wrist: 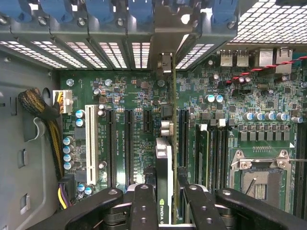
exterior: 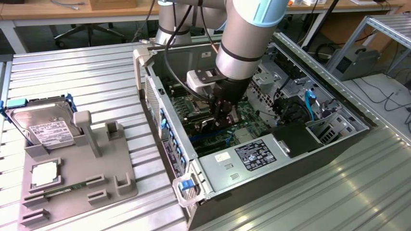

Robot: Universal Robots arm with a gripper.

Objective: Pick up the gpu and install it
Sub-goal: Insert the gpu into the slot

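One ribbed metal table (exterior: 83, 77) spans the exterior view, with an open case (exterior: 276, 192) lying on it from the centre to the right of the frame. The arm (exterior: 247, 43) hangs from upper centre into the case, above the green motherboard (wrist: 120, 96). At lower left sits a grey holder (exterior: 80, 166), with a hard drive (exterior: 45, 127) standing at its upper-left end and a memory stick (exterior: 61, 193) lying near its lower edge. The gpu (wrist: 164, 163) is inside the case at centre frame, edge-on over the motherboard's black slots; whether it is seated cannot be told. The gripper (wrist: 170, 211) has its fingers (wrist: 144, 206) drawn close together, clamping the card's two faces.
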